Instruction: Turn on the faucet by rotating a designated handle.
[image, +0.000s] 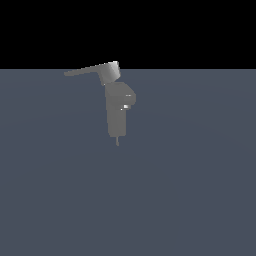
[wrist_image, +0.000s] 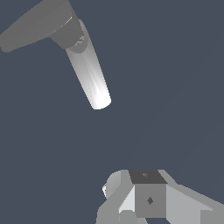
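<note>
The grey faucet (image: 117, 112) stands upright on the dark floor, with a rounded bulge and a small white spot on its body. Its handle (image: 89, 71) is a long flat lever that points toward the exterior view's left from a chunky hub on top. In the wrist view the handle (wrist_image: 35, 25) tops the faucet (wrist_image: 89, 74), whose brightly lit barrel runs away from the hub. My gripper (wrist_image: 148, 199) shows only in the wrist view, well apart from the faucet. Its fingers read as one closed block with nothing between them. The arm is not in the exterior view.
A flat dark blue-grey floor (image: 190, 190) surrounds the faucet on all sides. Beyond its far edge there is only black background. No other objects are in view.
</note>
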